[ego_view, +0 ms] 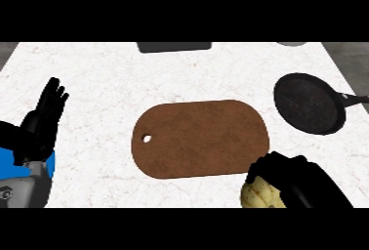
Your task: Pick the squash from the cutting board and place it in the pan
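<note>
Right hand: fingers were curled round the squash, gripping it from above. The thumb side was seen wrapped over the top of the squash at the board's lower right corner. Most of the squash was hidden under the black fingers and palm; only its lower left part was visible.

Squash: pale yellow, with a bumpy or ridged skin. It was located at the lower right of the view, just off the lower right corner of the cutting board. Whether it was touching the counter or lifted could not be told.

Right hand pose: it was brought in from the lower right edge, palm turned down over the squash, forearm largely cut off by the view's edge.

Left hand: fingers were held straight and open, pointing up, nothing held or touched. It was seen resting at the left edge of the view, with the grey forearm below it.

Cutting board: brown, rounded, with a small hole near its left end, placed at the middle of the white counter. Nothing was seen on its top surface.

Pan: black and round, placed on the counter at the upper right, well apart from the squash, handle pointed to the right edge. Nothing was seen in it.

A dark rectangular object was cut off at the top edge.
</note>
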Action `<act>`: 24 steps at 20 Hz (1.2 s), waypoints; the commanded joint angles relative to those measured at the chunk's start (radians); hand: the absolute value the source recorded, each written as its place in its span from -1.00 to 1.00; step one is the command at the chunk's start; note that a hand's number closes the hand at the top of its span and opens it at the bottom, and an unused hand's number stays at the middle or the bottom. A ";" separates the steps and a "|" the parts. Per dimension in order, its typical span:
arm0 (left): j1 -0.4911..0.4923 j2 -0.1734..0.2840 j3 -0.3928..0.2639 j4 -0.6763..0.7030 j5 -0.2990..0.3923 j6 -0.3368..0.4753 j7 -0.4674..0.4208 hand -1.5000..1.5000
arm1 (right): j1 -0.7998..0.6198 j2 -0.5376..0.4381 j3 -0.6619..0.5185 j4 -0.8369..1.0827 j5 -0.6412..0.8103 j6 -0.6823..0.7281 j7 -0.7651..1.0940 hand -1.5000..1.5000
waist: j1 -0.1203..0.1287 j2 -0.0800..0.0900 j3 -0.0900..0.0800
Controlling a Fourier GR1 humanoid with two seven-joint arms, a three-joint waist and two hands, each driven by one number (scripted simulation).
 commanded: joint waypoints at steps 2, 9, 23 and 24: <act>-0.080 -0.009 -0.004 0.052 -0.003 -0.001 0.008 0.00 | 0.220 -0.049 -0.212 -0.194 -0.162 -0.072 -0.076 1.00 | 0.025 0.013 0.000; -0.075 -0.058 -0.055 0.038 -0.032 0.007 -0.012 0.00 | -0.024 0.033 -0.558 0.067 -0.527 0.003 -0.053 1.00 | 0.071 0.021 -0.001; -0.058 -0.070 -0.080 0.024 -0.061 -0.008 -0.020 0.00 | -0.453 -0.218 -0.721 1.017 -0.260 -0.288 -0.483 1.00 | 0.111 0.025 0.000; -0.075 -0.065 -0.053 0.067 -0.040 -0.023 -0.048 0.00 | -0.507 -0.229 -0.745 1.105 -0.270 -0.321 -0.526 1.00 | 0.112 0.028 0.000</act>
